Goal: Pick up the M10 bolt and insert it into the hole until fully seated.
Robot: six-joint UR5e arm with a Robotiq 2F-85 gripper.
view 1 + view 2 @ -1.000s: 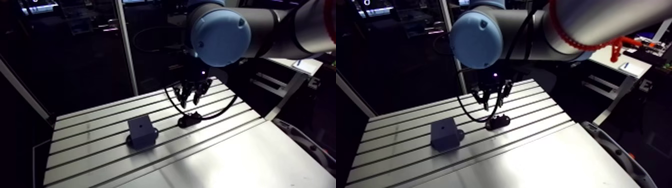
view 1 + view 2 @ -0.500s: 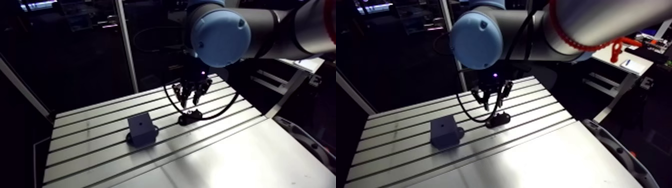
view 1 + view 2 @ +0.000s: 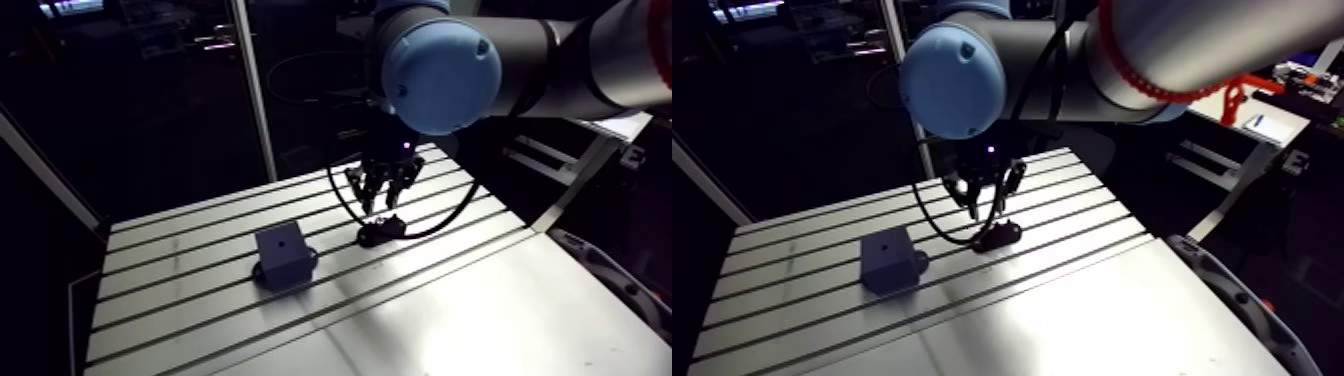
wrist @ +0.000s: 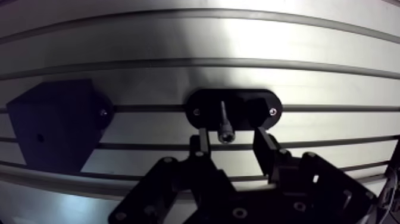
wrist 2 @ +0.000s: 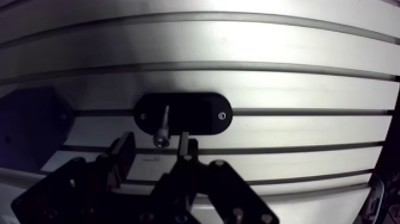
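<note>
The M10 bolt [image 4: 225, 123] stands in a black oval holder [image 4: 233, 110] fixed on the slotted table; its socket head faces up, just ahead of my fingertips. My gripper [image 4: 230, 138] hangs above it, open, its two fingers [image 4: 265, 149] on either side of the bolt head without touching it. A dark block [image 4: 53, 131] with a small hole [image 4: 39, 137] in one face sits beside the holder. In the arm view the gripper [image 3: 381, 195] hovers over the holder [image 3: 381, 232], and the block [image 3: 283, 255] is to its left.
The slotted aluminium table [image 3: 200, 235] carries parallel grooves; a smooth plate [image 3: 480, 320] covers its near part. A vertical frame post [image 3: 252, 90] rises behind the table's far edge.
The gripper has come down a little closer to the bolt holder; the arm view has shifted slightly with the arm. Block and holder stay in place.
</note>
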